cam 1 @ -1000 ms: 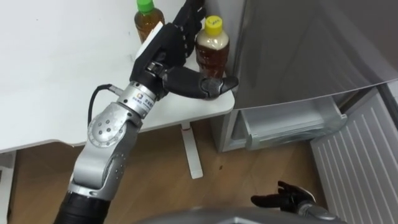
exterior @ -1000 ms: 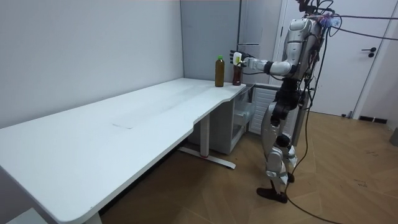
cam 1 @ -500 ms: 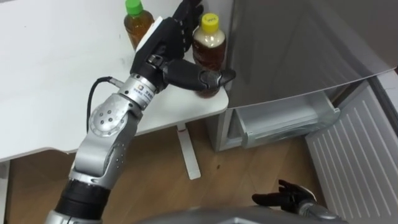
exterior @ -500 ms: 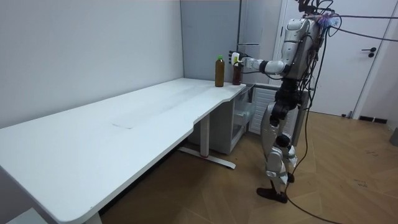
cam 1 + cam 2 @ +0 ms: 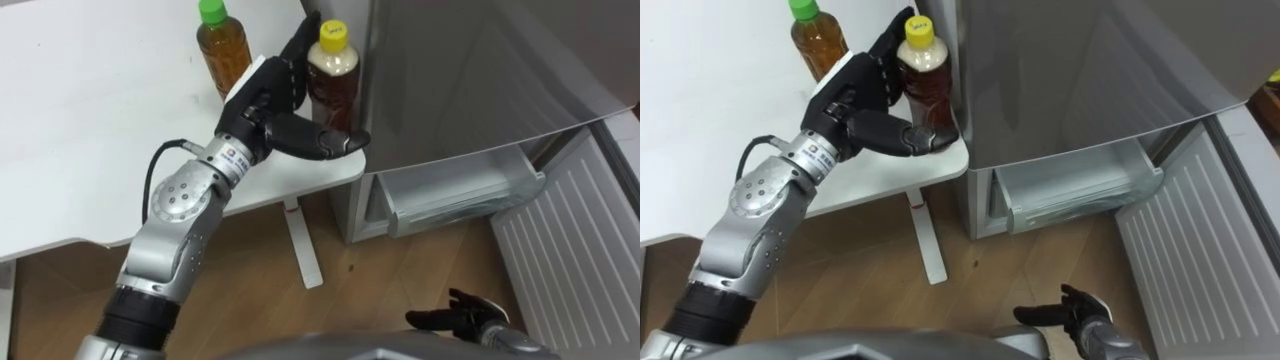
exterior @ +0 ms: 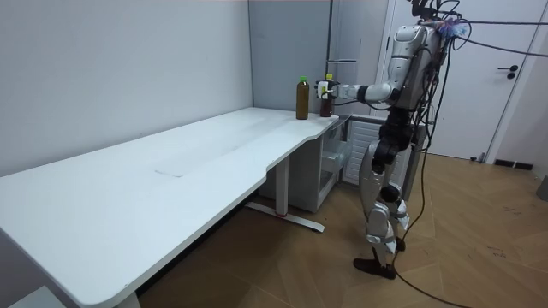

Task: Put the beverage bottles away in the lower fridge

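Left hand (image 5: 272, 95) is at the yellow-capped bottle (image 5: 332, 85) right at the corner of the white surface (image 5: 90, 130): thumb straight across the front low down, fingers (image 5: 300, 45) reaching up behind it. The hand is still open around the bottle, and whether there is any contact at the back I can't tell. The green-capped bottle (image 5: 222, 55) stands just beside it on the surface, untouched. Right hand (image 5: 458, 320) hangs low with relaxed, open fingers, holding nothing.

In the room view the robot stands at the end of the surface by the fridge (image 5: 470, 70), left arm stretched out.

The lower fridge is already open, its door (image 5: 575, 240) swung wide and a drawer (image 5: 460, 195) showing. The job now is a solid grip. I'd want the fingers snug around the body before any lift, then a straight rise, keeping the bottle upright and clear of the fridge wall it stands just beside.
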### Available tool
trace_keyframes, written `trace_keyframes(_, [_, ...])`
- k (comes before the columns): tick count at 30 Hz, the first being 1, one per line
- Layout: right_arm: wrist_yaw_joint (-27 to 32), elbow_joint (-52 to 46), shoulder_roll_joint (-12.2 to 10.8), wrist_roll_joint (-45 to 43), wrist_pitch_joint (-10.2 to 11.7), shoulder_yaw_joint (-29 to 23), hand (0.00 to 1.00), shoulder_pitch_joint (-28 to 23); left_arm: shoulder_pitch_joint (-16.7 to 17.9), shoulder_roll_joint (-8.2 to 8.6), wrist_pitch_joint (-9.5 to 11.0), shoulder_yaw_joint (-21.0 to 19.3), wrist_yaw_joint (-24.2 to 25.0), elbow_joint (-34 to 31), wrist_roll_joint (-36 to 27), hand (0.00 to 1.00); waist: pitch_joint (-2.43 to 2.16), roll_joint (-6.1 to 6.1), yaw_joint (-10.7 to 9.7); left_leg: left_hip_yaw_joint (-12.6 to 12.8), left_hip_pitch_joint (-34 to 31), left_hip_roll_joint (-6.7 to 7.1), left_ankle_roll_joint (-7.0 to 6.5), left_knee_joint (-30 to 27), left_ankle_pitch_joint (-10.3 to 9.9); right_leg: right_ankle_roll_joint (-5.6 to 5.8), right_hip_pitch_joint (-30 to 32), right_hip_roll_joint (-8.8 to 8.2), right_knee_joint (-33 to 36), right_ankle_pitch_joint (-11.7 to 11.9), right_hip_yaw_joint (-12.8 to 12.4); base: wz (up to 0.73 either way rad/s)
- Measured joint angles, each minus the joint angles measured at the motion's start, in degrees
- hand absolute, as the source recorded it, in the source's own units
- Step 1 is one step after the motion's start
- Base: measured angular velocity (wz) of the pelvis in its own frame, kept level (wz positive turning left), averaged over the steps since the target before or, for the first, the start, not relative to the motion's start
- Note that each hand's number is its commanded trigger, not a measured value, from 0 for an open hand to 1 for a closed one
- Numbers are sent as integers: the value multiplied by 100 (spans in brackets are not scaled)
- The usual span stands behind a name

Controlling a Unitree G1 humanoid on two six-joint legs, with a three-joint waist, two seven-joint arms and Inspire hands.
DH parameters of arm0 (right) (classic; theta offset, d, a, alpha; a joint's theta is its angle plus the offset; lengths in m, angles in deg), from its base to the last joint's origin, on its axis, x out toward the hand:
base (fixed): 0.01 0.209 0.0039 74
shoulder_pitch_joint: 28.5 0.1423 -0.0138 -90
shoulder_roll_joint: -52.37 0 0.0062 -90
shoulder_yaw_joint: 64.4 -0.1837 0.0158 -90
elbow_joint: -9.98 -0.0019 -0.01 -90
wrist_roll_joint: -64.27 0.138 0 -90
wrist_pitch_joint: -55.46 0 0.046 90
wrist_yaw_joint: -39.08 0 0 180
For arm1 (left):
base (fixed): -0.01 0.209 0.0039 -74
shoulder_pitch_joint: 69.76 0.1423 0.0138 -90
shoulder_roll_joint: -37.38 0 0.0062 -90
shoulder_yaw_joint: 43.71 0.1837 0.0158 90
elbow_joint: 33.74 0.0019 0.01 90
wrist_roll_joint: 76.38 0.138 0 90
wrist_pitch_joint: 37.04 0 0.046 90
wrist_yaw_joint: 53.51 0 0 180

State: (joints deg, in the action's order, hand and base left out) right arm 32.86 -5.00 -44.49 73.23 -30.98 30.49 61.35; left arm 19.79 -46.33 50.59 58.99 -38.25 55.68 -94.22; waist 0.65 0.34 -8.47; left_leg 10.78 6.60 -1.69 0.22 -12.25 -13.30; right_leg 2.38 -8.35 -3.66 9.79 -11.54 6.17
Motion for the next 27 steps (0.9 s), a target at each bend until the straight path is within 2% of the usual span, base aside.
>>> trace_keyframes(5, [7, -16, -2, 61, -117, 8, 0, 9, 0, 5, -17, -1, -112, 18, -2, 100, 1, -3, -51, 0, -4, 1, 0, 1, 0, 0, 7, -1, -3, 0, -8, 0])
trace_keyframes(11, [-12, -156, -4, 71, -128, 11, 0, -13, -2, 12, -26, 37, -136, 40, 4, 100, 13, -36, -81, 13, -3, 1, 0, 1, 0, 0, 21, -1, -5, 0, -27, 0])
trace_keyframes(14, [-19, -181, -8, 70, -183, 18, 0, -15, -2, 11, -34, 96, -122, 41, 4, 100, 0, -62, -75, 12, -1, 2, 0, -1, 0, 0, 20, -3, -3, 0, -27, 0])
trace_keyframes(19, [-16, -337, -34, 70, -188, 23, 0, -112, -4, 80, -112, 109, -200, 41, 2, 100, -11, -110, -80, 14, 1, 2, 0, -6, 1, 0, 19, -5, -2, 0, -33, 0])
trace_keyframes(23, [-10, -369, -40, 70, -187, 59, 0, -124, -15, 113, -155, 124, -229, 64, 0, 100, 1, -143, -77, 19, -1, 2, 0, -9, 1, 1, 17, -5, -2, 0, -30, 0])
trace_keyframes(26, [-8, -374, -41, 70, -186, 59, 0, -127, -16, 131, -155, 123, -234, 64, -2, 100, 4, -150, -80, 19, -4, 2, 0, -10, 1, 1, 18, -5, -3, 0, -30, 0])
trace_keyframes(27, [2, -375, -41, 70, -185, 59, 0, -125, -26, 129, -155, 122, -235, 64, -3, 100, -10, -127, -79, 17, -15, 2, 0, -19, 0, 1, 17, -4, -2, 0, -26, 0])
